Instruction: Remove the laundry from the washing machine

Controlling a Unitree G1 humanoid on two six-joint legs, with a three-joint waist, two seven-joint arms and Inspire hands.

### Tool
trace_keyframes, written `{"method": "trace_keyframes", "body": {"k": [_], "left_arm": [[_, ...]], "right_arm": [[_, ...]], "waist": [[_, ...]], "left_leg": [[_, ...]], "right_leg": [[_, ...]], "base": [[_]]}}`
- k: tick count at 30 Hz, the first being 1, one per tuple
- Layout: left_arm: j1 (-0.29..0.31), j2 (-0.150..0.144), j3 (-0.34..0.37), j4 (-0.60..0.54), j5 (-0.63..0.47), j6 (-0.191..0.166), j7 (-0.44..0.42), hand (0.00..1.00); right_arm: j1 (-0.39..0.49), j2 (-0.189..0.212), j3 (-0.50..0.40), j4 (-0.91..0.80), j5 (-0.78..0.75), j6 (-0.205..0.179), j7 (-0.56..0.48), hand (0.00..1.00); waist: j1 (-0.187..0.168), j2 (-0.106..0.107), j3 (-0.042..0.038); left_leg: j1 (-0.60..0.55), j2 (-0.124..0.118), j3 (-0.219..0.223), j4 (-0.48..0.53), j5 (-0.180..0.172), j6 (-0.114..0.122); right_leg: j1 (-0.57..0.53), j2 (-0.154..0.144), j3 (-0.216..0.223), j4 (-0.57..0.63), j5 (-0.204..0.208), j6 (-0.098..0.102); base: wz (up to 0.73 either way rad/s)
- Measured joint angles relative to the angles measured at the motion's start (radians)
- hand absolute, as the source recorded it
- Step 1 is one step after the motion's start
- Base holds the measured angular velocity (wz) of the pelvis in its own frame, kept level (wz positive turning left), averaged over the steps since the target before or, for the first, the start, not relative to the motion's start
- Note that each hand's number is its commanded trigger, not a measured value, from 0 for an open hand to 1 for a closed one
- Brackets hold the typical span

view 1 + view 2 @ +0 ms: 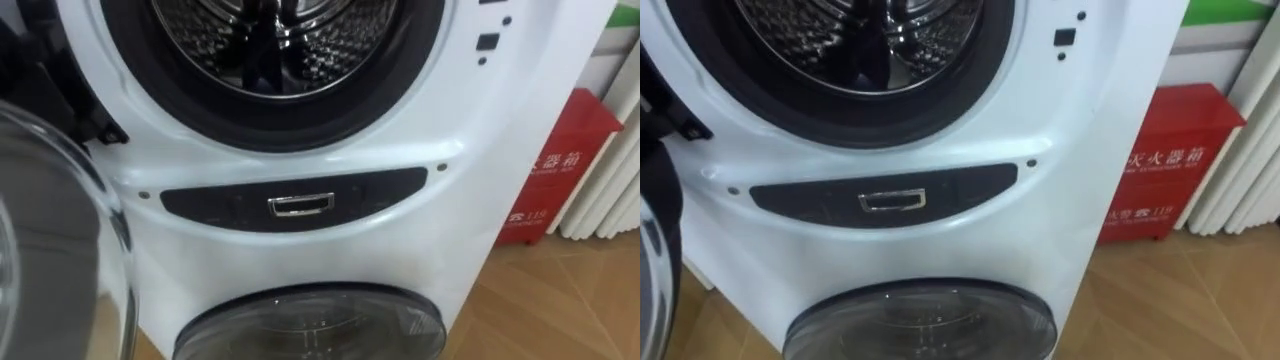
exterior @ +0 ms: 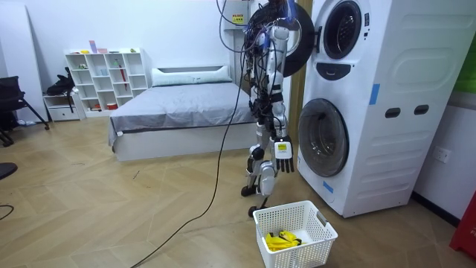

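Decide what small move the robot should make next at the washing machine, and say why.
Probably lift the right hand toward the upper drum. That hand hangs open, low at the robot's side, holding nothing; the upper door stands swung aside, so the drum's mouth is free, and the white basket waits by its feet.

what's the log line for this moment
stand: at washer | top door: open | drum: no clothes in visible part | right hand: hangs low | basket: on floor, yellow item inside
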Motion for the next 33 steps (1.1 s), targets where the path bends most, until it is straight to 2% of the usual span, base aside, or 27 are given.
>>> {"method": "trace_keyframes", "body": {"k": [3,8,12,15,19,25,26,28,29,30,31,32,33], "left_arm": [[0.003,-0.002,0.025,0.002,0.042,0.022,-0.001,0.00],[0.030,-0.005,0.027,0.002,0.118,0.047,-0.001,0.00],[0.054,-0.013,0.027,0.004,0.185,0.083,-0.004,0.00],[0.059,-0.014,0.027,0.005,0.188,0.105,-0.011,0.00],[0.071,-0.015,0.027,0.005,0.188,0.115,-0.013,0.00],[0.077,-0.022,0.067,0.003,0.190,0.108,-0.018,0.00],[0.078,-0.019,0.068,0.003,0.199,0.108,-0.021,0.00],[0.065,-0.014,0.068,-0.005,0.214,0.107,-0.034,0.00],[0.049,-0.015,0.073,-0.016,0.224,0.107,-0.043,0.00],[0.022,-0.020,0.089,-0.025,0.235,0.104,-0.058,0.00],[0.010,-0.023,0.093,-0.025,0.235,0.102,-0.061,0.00],[0.005,-0.027,0.096,-0.024,0.229,0.100,-0.070,0.00],[0.004,-0.027,0.096,-0.024,0.224,0.099,-0.071,0.00]], "right_arm": [[-0.002,0.001,0.000,0.000,-0.027,0.018,-0.004,0.00],[-0.003,0.005,0.000,0.000,-0.051,0.020,-0.005,0.00],[-0.001,0.007,0.004,0.001,-0.073,0.024,-0.005,0.00],[-0.003,0.007,0.027,0.000,-0.073,0.030,-0.004,0.00],[-0.014,0.007,0.042,-0.001,-0.082,0.030,-0.004,0.00],[-0.022,0.007,0.042,0.004,-0.097,0.030,0.010,0.00],[-0.026,0.007,0.046,0.002,-0.128,0.030,0.015,0.00],[-0.036,0.006,0.049,0.000,-0.175,0.031,0.017,0.00],[-0.040,0.007,0.047,0.000,-0.204,0.030,0.015,0.00],[-0.045,0.004,0.036,-0.002,-0.220,0.025,0.004,0.00],[-0.048,-0.001,0.036,-0.003,-0.228,0.023,-0.005,0.00],[-0.047,-0.010,0.036,-0.008,-0.236,0.020,-0.027,0.00],[-0.043,-0.013,0.033,-0.015,-0.241,0.019,-0.045,0.00]], "waist": [[0.002,-0.007,-0.0003],[0.003,-0.017,-0.0002],[0.004,-0.012,0.0041],[0.006,-0.009,-0.0011],[0.018,-0.015,-0.0007],[0.037,-0.015,-0.0013],[0.045,-0.016,-0.0011],[0.060,-0.016,-0.0011],[0.062,-0.012,-0.0028],[0.057,-0.012,-0.0009],[0.065,-0.003,0.0062],[0.065,0.012,0.0135],[0.050,0.029,0.0050]], "left_leg": [[0.009,0.002,-0.001,0.000,-0.002,-0.003],[0.012,0.003,-0.003,0.001,-0.005,-0.007],[0.021,0.013,-0.015,0.008,-0.035,-0.011],[0.021,0.013,-0.029,0.008,-0.044,-0.008],[0.019,0.014,-0.035,0.025,-0.052,-0.008],[-0.016,0.033,-0.053,0.110,-0.078,-0.017],[-0.039,0.043,-0.059,0.152,-0.082,-0.023],[-0.099,0.060,-0.108,0.225,-0.086,-0.029],[-0.141,0.074,-0.133,0.265,-0.088,-0.032],[-0.177,0.095,-0.143,0.319,-0.099,-0.034],[-0.198,0.110,-0.137,0.390,-0.116,-0.028],[-0.215,0.133,-0.128,0.568,-0.141,-0.014],[-0.194,0.138,-0.131,0.691,-0.142,-0.013]], "right_leg": [[0.014,0.002,-0.002,-0.001,-0.003,-0.002],[0.018,0.003,-0.002,-0.001,-0.003,-0.002],[0.031,0.008,-0.006,-0.004,-0.011,0.001],[0.034,0.014,-0.018,0.000,-0.015,0.003],[0.042,0.014,-0.021,-0.001,-0.017,0.004],[0.049,0.025,-0.029,0.008,-0.026,-0.006],[0.042,0.032,-0.029,0.019,-0.029,-0.014],[0.021,0.050,-0.029,0.020,-0.020,-0.033],[-0.001,0.064,-0.046,0.021,-0.013,-0.048],[-0.014,0.069,-0.081,0.022,-0.007,-0.065],[-0.021,0.077,-0.093,0.025,-0.012,-0.078],[-0.020,0.099,-0.102,0.043,-0.023,-0.096],[-0.019,0.119,-0.110,0.059,-0.032,-0.110]], "base": [[0.01],[0.00],[0.07],[0.13],[0.01],[0.03],[-0.08],[-0.03],[0.16],[0.12],[-0.05],[-0.20],[-0.11]]}}
